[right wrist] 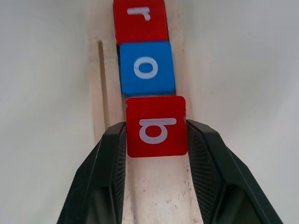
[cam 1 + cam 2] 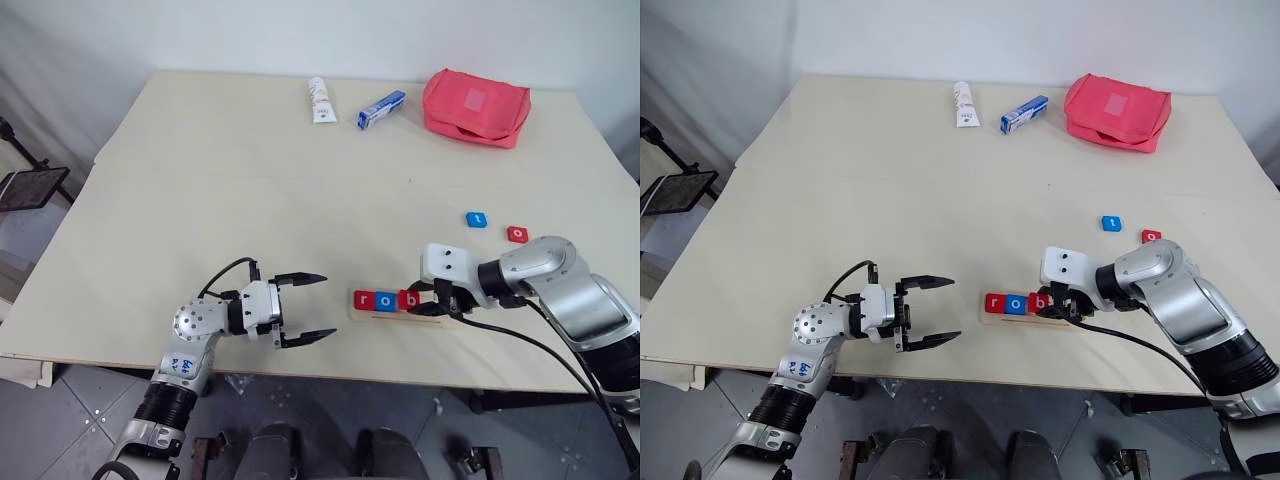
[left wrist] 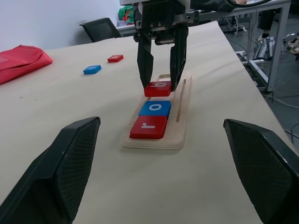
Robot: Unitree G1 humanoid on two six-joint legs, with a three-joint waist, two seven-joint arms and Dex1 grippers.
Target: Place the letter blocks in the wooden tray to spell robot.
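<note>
On the wooden tray (image 3: pixel 180 116), the right gripper (image 1: pixel 156 135) is squeezing the red b block (image 1: pixel 156 126) beside the blue o block (image 1: pixel 146 68). The left gripper (image 2: pixel 303 309) is sitting wide open nearby.

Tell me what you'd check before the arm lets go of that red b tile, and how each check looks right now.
1. Red b block clamped by the right tool: ok.
2. Red r block and blue o block already lying in the wooden tray: ok.
3. b lined up behind o: ok.
4. b resting flat: cannot tell.
5. Left tool open, apart from the tray: ok.
6. Blue t block and second red block waiting on the table: ok.
</note>
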